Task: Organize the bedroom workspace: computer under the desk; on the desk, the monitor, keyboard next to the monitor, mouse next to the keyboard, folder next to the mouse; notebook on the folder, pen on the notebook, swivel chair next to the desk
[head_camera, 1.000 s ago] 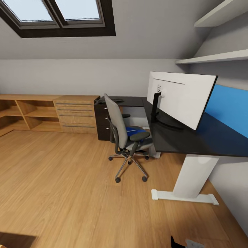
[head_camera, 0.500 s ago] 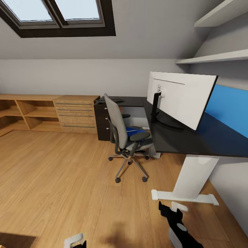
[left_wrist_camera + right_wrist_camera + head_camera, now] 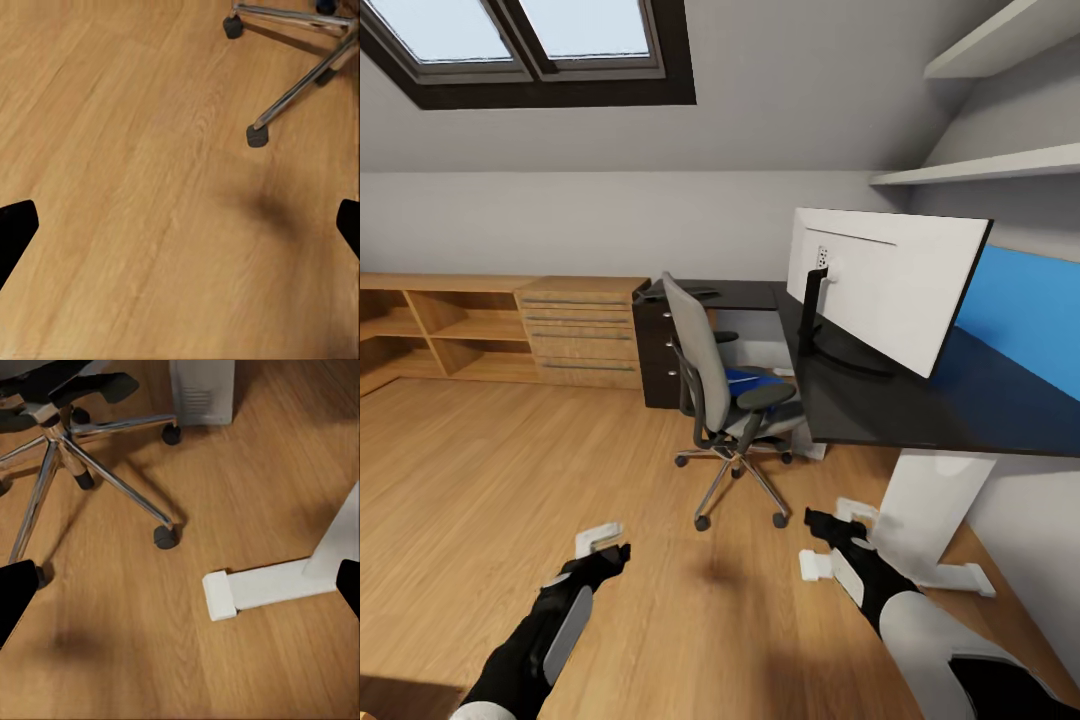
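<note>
The grey swivel chair (image 3: 712, 385) stands on the wood floor beside the black desk (image 3: 920, 405), side-on to me, its seat facing the desk. A blue folder (image 3: 752, 380) lies on its seat. The white-backed monitor (image 3: 890, 285) stands on the desk. A grey computer tower (image 3: 201, 390) sits on the floor behind the chair's chrome legs (image 3: 90, 457). Small dark items (image 3: 678, 293) lie on the desk's far end, too small to identify. My left gripper (image 3: 605, 550) hangs open above bare floor. My right gripper (image 3: 830, 525) is open near the desk's white foot (image 3: 262, 585).
A dark drawer unit (image 3: 658, 350) stands under the desk's far end, with low wooden shelves and drawers (image 3: 510, 330) along the back wall. Wall shelves (image 3: 980, 165) hang above the desk. A blue panel (image 3: 1025, 310) backs the desk. Open floor spreads to the left.
Both arms have risen from the bottom edge into the head view and stretched forward. The chair, the desk and the camera have stayed put.
</note>
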Robot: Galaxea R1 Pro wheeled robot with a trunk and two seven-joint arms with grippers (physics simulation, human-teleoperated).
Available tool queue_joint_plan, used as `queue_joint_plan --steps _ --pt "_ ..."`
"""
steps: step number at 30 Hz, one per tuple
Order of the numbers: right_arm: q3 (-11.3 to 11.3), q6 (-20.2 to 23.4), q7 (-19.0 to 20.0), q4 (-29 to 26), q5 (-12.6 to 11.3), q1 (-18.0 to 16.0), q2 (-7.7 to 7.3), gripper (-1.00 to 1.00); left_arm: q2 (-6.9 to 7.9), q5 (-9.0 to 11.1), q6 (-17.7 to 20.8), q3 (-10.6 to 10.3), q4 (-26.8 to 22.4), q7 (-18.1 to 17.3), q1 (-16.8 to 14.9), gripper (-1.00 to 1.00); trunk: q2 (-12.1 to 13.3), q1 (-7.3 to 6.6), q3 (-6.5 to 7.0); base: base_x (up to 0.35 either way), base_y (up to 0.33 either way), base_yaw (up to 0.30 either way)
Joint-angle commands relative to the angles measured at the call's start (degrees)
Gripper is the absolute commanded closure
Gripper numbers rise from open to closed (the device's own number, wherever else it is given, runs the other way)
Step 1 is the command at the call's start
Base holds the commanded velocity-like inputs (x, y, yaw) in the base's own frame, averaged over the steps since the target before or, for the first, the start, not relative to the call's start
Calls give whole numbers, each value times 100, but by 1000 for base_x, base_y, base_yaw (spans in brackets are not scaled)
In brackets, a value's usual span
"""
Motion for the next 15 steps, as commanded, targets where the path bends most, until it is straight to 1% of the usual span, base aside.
queue_joint_plan --steps 1,2,3,4,5,6,7,9,12,15 --pt "-32 -10 6 -3 131 -103 13 -100 4 142 336 -2 -199 31 -26 -100 -2 -1 -6 0 0 0" --pt "-32 -8 6 -5 166 -117 12 -100 6 202 430 4 -256 27 -29 -100 -2 -1 -6 0 0 0" --pt "-33 -1 7 5 216 -138 10 -100 14 370 623 30 -443 23 -32 -100 -2 -1 -6 0 0 0" --pt "-38 -4 10 24 248 -154 10 -100 36 645 848 70 -754 21 -34 -100 -2 -1 -6 0 0 0" --pt "-40 -9 11 33 260 -160 10 -100 51 783 949 86 -890 23 -36 -100 -2 -1 -6 0 0 0" --pt "-43 -18 12 44 278 -169 10 -100 73 980 1092 110 -1060 26 -38 -100 -2 -1 -6 0 0 0" --pt "-45 -25 16 53 289 -174 10 -100 86 1104 1177 125 -1127 25 -39 -100 -2 -1 -6 0 0 0" --pt "-48 -59 39 57 301 -176 14 -100 101 1222 1255 141 -1096 19 -41 -100 -2 -1 -6 0 0 0" --pt "-49 -136 64 64 306 -175 20 -100 108 1270 1283 144 -1077 14 -47 -100 -2 -1 -6 0 0 0" --pt "-49 -200 74 61 307 -175 24 -100 110 1290 1288 140 -1195 -2 -39 -100 -2 -1 -6 0 0 0"
